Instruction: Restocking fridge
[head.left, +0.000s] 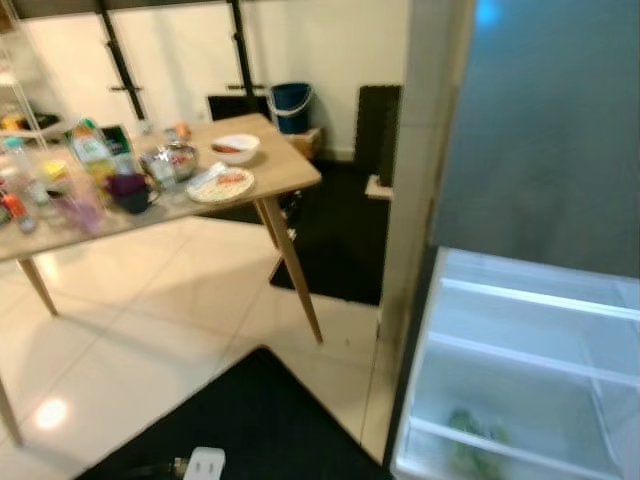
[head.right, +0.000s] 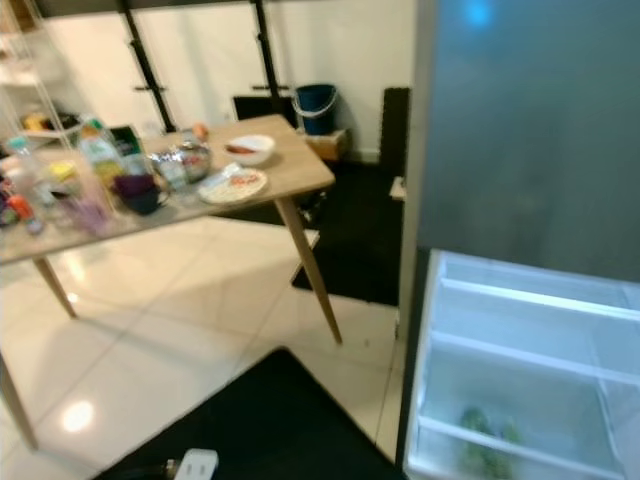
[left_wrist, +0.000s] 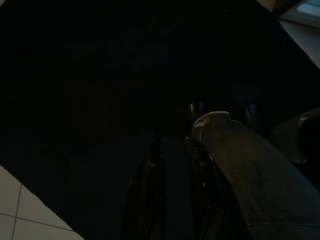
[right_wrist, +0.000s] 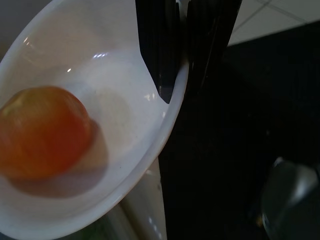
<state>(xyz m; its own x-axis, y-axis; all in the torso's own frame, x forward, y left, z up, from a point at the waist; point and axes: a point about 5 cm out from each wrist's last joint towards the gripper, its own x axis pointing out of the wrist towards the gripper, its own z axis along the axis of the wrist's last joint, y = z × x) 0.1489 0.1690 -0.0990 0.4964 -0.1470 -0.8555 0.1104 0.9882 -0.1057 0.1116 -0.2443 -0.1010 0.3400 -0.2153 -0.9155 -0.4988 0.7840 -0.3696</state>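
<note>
The right gripper (right_wrist: 181, 75) is clamped on the rim of a white bowl (right_wrist: 115, 130) that holds an orange-red fruit (right_wrist: 42, 132), above a black mat (right_wrist: 240, 125). The left gripper (left_wrist: 175, 165) hangs over the mat with its fingers slightly apart, holding nothing. The fridge (head.left: 520, 370) stands open on the robot's right, greens (head.right: 485, 440) on its lowest shelf, while the table (head.left: 285, 170) of food stands well apart to the left.

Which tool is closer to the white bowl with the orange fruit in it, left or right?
Right. The right tool is clamped on the white bowl's rim, one finger inside and one outside, with the orange fruit inside. The left tool hangs idle over the black mat.
</note>
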